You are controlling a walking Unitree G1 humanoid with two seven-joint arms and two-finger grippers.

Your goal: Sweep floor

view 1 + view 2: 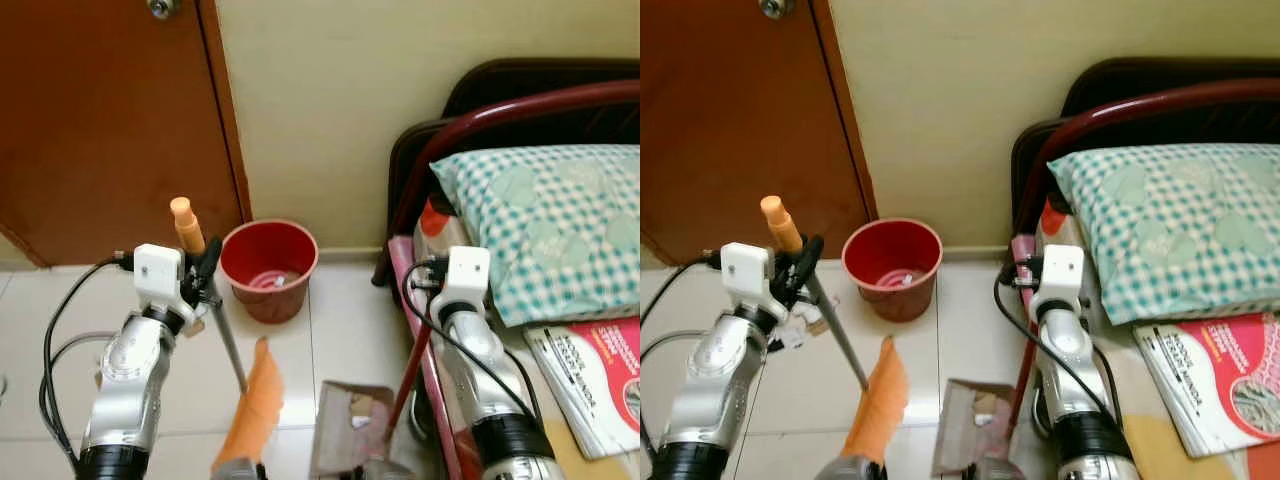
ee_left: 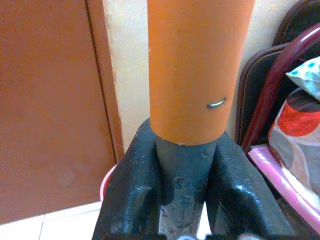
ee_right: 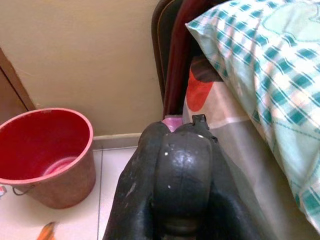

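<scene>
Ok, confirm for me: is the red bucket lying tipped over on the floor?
No, the red bucket stands upright on the floor tiles against the wall beside the door.

Open tile floor (image 1: 340, 320) lies between red bucket (image 1: 268, 268) and bed frame (image 1: 405, 200). Wall (image 1: 330, 100) and door (image 1: 100, 120) close the far side. Dustpan (image 1: 350, 430) sits on near tiles.

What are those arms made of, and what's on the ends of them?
Both arms are shiny silver metal with black bands lower down. Each wrist carries a small white box, and black cables loop from it along the arm. The left tool and right tool each have two thick black fingers, a little scuffed and speckled.
</scene>
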